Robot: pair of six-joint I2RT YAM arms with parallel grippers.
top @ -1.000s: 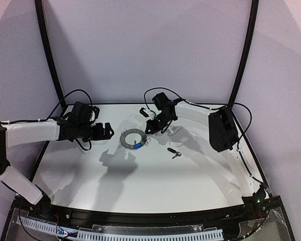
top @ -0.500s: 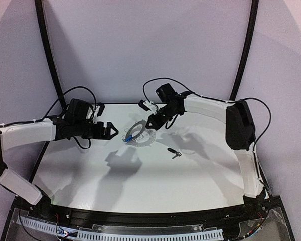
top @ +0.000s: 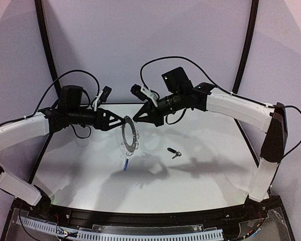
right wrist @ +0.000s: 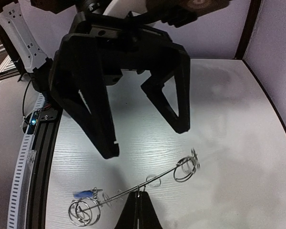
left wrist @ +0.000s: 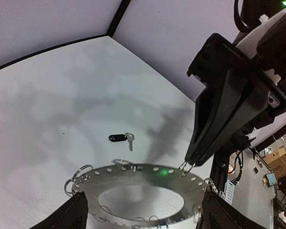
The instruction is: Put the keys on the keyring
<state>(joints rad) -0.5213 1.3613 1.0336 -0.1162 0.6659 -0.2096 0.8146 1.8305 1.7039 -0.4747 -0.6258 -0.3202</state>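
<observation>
My right gripper (top: 136,119) is shut on a thin wire loop at the rim of the keyring (top: 130,135) and holds the grey disc in the air, hanging nearly upright. The blue key (top: 125,163) dangles from its lower rim. In the right wrist view the ring (right wrist: 148,183) is edge-on above my shut fingertips (right wrist: 140,202), with the blue key (right wrist: 83,194) at its left end. My left gripper (top: 119,120) is open and empty, its fingers to either side of the ring (left wrist: 138,191) without touching it. The black key (top: 174,152) lies on the table, also in the left wrist view (left wrist: 120,138).
The white table (top: 200,170) is ringed by a black frame, with upright black poles (top: 46,50) at the back corners. Cables loop above both wrists. Several empty wire loops (right wrist: 185,169) stick out around the ring's rim.
My right gripper has lifted the keyring off the table, from flat to hanging upright, with the blue key now dangling. Both arms have risen. My left gripper has closed in on the ring.
</observation>
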